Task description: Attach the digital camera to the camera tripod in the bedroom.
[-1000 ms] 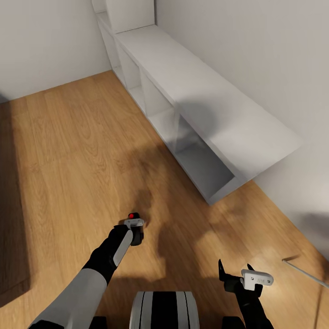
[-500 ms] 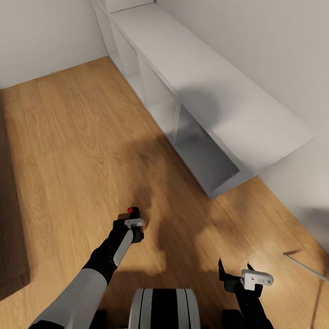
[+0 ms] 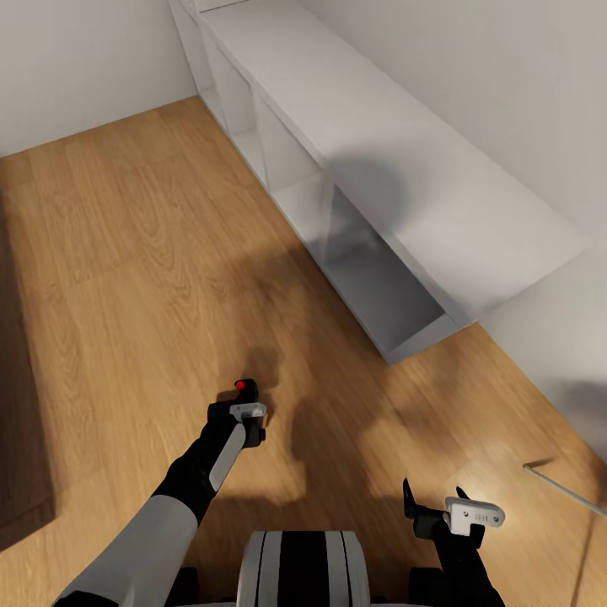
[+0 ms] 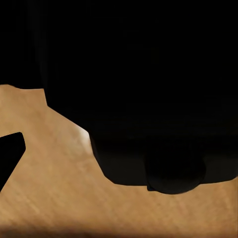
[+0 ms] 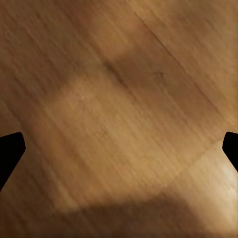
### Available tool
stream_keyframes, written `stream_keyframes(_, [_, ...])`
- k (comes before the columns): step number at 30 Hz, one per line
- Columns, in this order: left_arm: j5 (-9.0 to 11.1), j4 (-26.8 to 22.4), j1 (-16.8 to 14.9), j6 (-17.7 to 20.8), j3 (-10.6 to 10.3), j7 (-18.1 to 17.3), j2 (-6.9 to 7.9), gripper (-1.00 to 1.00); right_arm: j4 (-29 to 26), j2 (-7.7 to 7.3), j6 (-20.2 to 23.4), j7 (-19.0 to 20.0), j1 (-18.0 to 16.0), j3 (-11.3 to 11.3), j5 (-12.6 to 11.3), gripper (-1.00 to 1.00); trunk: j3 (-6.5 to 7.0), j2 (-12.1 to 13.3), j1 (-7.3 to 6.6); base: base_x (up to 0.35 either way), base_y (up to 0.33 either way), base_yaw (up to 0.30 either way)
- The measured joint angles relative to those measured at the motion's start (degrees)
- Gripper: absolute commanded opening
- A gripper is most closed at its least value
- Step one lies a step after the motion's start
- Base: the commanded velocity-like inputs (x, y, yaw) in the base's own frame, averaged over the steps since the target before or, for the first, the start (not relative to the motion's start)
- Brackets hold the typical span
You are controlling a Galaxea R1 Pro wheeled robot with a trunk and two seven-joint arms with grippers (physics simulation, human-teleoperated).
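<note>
Carrying the camera: the view has turned a little since a second ago.

The shelving [image 3: 396,194] sits higher in the head view, so the camera moved, not the things. One digital camera [image 3: 246,394] is clamped in the left pincer [image 3: 244,409]; the right pincer [image 3: 434,497] is apart, empty. One silver tripod leg [image 3: 563,494] shows at the right edge.

No readable text or markings.
</note>
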Motion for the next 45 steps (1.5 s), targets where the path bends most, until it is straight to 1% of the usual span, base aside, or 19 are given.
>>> stream_keyframes(22, [0.0,-0.16,0.0,0.0,0.03,0.06,0.0,1.0,0.0,0.0,0.0,0.0,0.0,0.0,0.0,1.0,0.0,0.0,0.0,0.0,0.0,0.0])
stream_keyframes(23, [0.0,-0.16,0.0,0.0,0.03,0.07,0.0,-1.0,0.0,0.0,0.0,0.0,0.0,0.0,0.0,1.0,0.0,0.0,0.0,0.0,0.0,0.0])
stream_keyframes(32, [0.2,-0.41,0.0,-0.04,-0.29,0.22,0.0,-1.0,0.0,0.0,-0.02,0.0,0.0,0.0,0.0,1.0,0.0,0.0,0.0,0.0,0.0,0.0])
stream_keyframes(39, [0.32,-0.44,0.0,-0.08,-0.31,0.24,0.0,-1.0,-0.03,0.0,-1.57,-0.16,0.0,0.0,0.0,1.0,0.0,0.0,0.0,0.0,0.0,0.0])
stream_keyframes(45, [0.32,-0.42,0.0,-0.07,-0.31,0.25,0.0,-1.0,-0.03,0.0,-1.88,-0.16,0.0,0.0,0.0,1.0,0.1,0.0,0.0,0.0,0.0,-0.014])
